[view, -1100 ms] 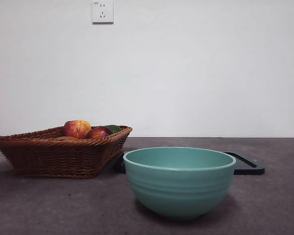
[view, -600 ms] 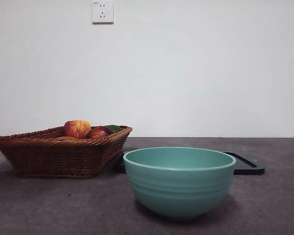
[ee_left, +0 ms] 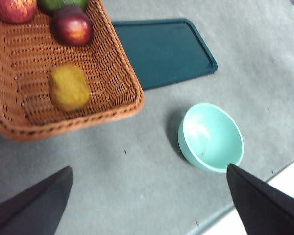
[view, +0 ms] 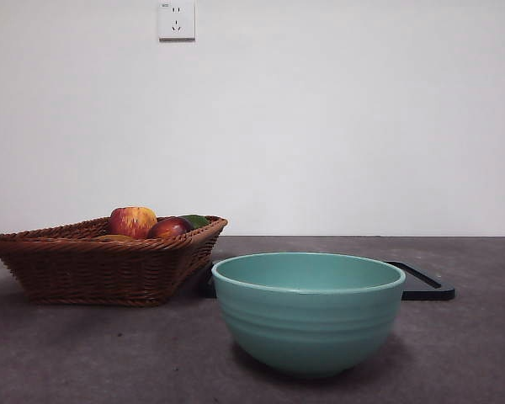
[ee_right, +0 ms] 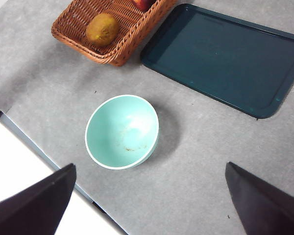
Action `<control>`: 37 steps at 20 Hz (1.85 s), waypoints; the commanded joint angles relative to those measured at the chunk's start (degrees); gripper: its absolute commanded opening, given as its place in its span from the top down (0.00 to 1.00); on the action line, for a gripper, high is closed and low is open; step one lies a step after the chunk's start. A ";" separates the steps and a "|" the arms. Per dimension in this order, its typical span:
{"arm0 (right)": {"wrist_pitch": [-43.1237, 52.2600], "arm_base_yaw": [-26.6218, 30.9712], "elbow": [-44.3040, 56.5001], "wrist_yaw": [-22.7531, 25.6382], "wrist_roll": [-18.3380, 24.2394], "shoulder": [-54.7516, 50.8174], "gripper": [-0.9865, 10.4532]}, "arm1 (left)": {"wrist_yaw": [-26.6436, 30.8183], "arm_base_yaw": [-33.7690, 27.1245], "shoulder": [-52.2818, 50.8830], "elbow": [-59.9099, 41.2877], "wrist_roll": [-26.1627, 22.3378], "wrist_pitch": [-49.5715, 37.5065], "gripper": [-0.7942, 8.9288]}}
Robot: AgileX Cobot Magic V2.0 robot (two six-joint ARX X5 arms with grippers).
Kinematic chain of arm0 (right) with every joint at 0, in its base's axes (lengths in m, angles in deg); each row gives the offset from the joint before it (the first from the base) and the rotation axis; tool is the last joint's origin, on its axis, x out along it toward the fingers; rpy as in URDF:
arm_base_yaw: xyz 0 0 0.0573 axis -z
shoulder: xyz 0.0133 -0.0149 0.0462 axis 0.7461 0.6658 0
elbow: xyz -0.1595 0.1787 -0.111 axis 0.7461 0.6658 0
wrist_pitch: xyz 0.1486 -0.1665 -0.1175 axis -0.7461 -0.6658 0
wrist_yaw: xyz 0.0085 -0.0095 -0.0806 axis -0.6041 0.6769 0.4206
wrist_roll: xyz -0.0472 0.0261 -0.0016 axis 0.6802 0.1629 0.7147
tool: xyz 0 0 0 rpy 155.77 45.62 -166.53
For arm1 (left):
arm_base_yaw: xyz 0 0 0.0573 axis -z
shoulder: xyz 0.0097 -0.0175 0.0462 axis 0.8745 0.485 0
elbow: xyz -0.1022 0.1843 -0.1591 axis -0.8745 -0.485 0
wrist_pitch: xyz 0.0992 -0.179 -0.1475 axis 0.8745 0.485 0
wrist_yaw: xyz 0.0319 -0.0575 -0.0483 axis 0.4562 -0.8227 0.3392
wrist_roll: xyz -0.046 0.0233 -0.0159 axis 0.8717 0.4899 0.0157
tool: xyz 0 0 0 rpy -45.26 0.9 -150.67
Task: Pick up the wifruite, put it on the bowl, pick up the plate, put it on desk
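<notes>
The wifruite, oval and dull orange-brown, lies alone in the near part of the wicker basket; in the front view only its top peeks over the rim. The teal bowl stands empty on the desk. Behind it the plate, a flat dark teal rectangular tray, lies on the desk. My left gripper and right gripper hang high above the table, both open and holding nothing.
In the basket's far end sit a red-and-yellow apple, a dark red fruit and something green. The table's front edge runs close to the bowl. A wall with a socket stands behind.
</notes>
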 commanded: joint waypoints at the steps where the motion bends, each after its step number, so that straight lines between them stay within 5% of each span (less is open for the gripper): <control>1: 0.20 -0.26 -1.18 -0.20 -0.24 0.35 0.49 | 0.83 0.96 3.48 2.60 0.70 -1.60 0.41; 17: 0.22 -0.26 -1.18 -0.17 -1.07 0.35 0.49 | 23.23 12.39 38.77 16.00 1.31 -11.37 0.41; 37: 0.24 -0.26 -1.18 -0.15 -1.07 0.37 0.49 | 27.65 13.42 58.55 16.00 1.31 -20.52 0.43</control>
